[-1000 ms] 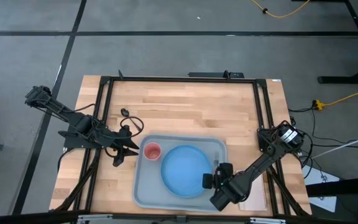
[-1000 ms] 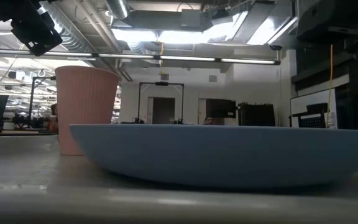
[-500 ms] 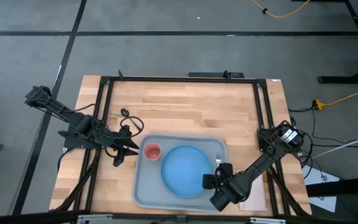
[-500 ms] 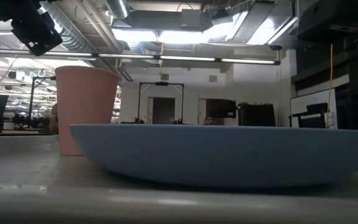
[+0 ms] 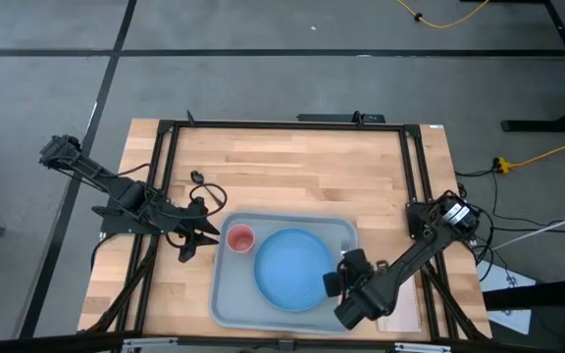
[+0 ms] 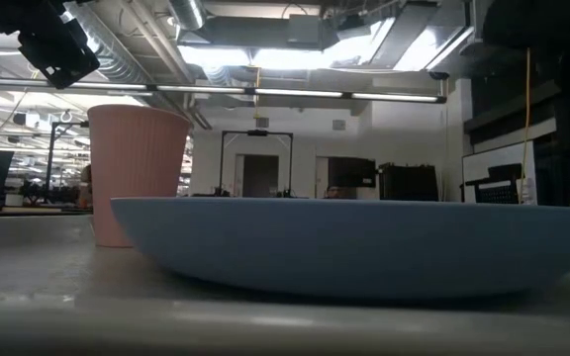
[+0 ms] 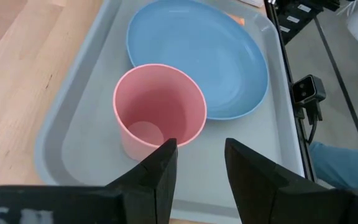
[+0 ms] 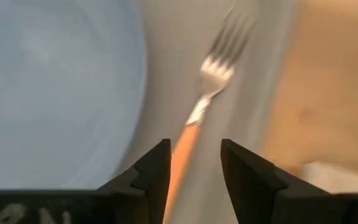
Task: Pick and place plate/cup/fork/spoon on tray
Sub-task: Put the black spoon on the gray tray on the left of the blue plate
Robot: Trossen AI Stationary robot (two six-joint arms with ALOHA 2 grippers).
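Since a second ago only the right gripper [image 5: 343, 274] has shifted, a touch toward the right rim of the tray [image 5: 224, 306]; left arm, cup, plate unchanged.

High view: tray sits near-centre on the wooden table [image 5: 292, 167]. Blue plate [image 5: 290, 270] in the tray's middle, pink cup [image 5: 239, 238] in its far-left corner. Right gripper hangs over the strip between plate and right rim; fork tines [image 5: 344, 249] just show beyond it. Left gripper [image 5: 202, 233] waits just left of the tray beside the cup. White pad [image 5: 400, 316] lies outside the near-right corner. Spoon lies on the table just beyond the left gripper, by the cable loop.

Low view: cup [image 6: 135, 173] stands upright behind the plate [image 6: 354, 242], touching or just beside, can't tell. Right arm has moved here.

Left wrist view: left fingers [image 7: 160, 171] parted, empty, with the cup [image 7: 159, 111] just ahead and the plate [image 7: 197, 56] past it.

Right wrist view: right fingers [image 8: 151, 168] part open, gripping nothing; the fork [image 8: 201, 106] lies flat on the tray floor between plate [image 8: 55, 87] and rim, orange handle running in between the fingers, which look clear of it.

Fork long axis runs near-to-far along the right rim, tines pointing far, handle near.

Risk: handle sits right between the open fingers, so a sideways or tilted retreat could clip it and drag the fork onto the plate edge or over the rim. The spoon isn't on the tray, so that step looks outstanding.
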